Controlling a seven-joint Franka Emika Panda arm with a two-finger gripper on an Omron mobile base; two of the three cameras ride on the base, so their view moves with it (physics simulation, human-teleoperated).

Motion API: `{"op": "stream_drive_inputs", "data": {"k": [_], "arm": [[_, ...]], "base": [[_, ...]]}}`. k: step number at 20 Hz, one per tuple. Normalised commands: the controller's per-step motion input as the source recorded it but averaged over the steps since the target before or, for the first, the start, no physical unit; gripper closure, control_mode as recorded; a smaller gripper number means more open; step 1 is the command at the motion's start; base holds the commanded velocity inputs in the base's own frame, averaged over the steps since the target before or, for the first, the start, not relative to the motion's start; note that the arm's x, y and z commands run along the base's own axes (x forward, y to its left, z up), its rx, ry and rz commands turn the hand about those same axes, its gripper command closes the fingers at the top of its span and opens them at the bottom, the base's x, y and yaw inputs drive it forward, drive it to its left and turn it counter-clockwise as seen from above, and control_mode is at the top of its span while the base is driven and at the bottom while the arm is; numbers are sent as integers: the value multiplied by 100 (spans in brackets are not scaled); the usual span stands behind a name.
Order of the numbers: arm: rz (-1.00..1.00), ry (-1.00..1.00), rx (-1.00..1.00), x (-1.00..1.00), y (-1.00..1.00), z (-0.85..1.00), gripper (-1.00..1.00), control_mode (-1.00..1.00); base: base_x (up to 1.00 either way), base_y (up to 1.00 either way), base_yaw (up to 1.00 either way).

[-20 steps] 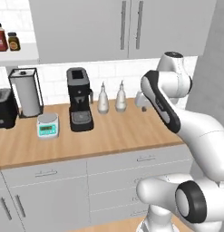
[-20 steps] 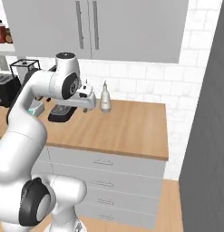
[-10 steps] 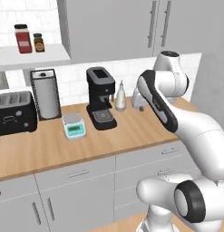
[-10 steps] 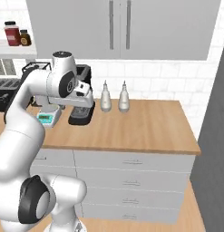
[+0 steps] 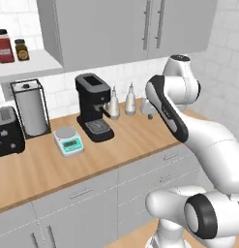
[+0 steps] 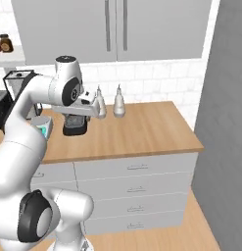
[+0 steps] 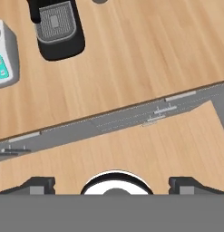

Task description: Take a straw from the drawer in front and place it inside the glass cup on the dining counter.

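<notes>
A kitchen: coffee machine (image 5: 93, 110) on wood worktop (image 5: 140, 138), grey cabinets (image 5: 126, 29).

The arm rises from the base, folds at a raised elbow and bends forward, so the wrist and hand hang in the air pointing straight down. The gripper (image 7: 111, 183) has its two dark fingertips (image 7: 37, 185) spread wide apart, with nothing between them and nothing touching either one. In the left base view the hand (image 5: 149, 107) sits low beside the forearm; in the right base view it (image 6: 88, 107) juts out sideways from the big round joint.
</notes>
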Motion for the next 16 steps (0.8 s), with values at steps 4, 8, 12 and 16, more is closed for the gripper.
{"op": "stream_drive_inputs", "data": {"k": [4, 8, 12, 16], "arm": [[0, 0, 0, 0, 0, 0, -100, 100], [0, 0, 0, 0, 0, 0, -100, 100], [0, 0, 0, 0, 0, 0, -100, 100], [0, 0, 0, 0, 0, 0, -100, 100]], "base": [[0, 35, -37], [0, 45, -36], [0, 64, -33], [0, 77, -26]]}}
